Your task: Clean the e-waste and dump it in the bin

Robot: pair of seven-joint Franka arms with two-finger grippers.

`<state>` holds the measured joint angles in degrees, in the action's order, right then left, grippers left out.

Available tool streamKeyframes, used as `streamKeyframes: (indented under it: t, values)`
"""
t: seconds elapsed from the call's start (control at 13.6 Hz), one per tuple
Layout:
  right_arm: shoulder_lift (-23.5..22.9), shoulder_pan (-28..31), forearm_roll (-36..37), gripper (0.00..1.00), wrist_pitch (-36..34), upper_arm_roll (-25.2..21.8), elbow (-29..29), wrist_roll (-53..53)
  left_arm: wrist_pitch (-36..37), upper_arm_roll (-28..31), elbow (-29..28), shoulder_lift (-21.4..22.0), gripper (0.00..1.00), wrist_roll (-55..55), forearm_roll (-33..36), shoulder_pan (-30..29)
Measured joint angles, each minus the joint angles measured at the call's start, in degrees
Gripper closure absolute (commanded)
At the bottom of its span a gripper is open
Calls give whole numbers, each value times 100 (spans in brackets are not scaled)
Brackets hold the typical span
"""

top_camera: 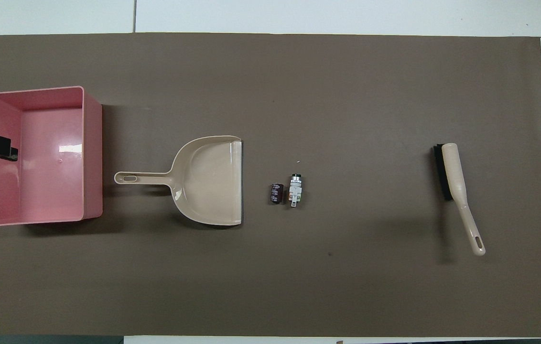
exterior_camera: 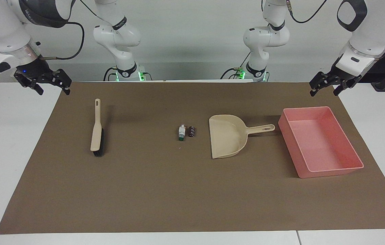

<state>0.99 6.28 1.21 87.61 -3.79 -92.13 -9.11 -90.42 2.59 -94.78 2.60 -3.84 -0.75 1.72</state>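
Opening step: left gripper (exterior_camera: 328, 85) and right gripper (exterior_camera: 44, 81) waiting wide, empty; brush (exterior_camera: 96, 129) and dustpan (exterior_camera: 228, 136) awaiting grasping beside e-waste (exterior_camera: 186, 132).

Both arms' upper links cut off in facing view, only end effector tips overhead, e-waste (exterior_camera: 186, 132) markings illegible

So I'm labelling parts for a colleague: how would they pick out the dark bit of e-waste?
Start at the beige dustpan in the middle of the brown mat. Just off its open mouth lie two tiny parts side by side. The dark block is the one nearer the dustpan; its neighbour is white with a green end.
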Motion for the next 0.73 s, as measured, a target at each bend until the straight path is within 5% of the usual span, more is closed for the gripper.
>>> streamKeyframes:
  t: [0.73]
  values:
    - [20, 0, 0, 1, 0, 1, -50, 0, 4, 0, 0, 0, 1, 35, 0, 0]
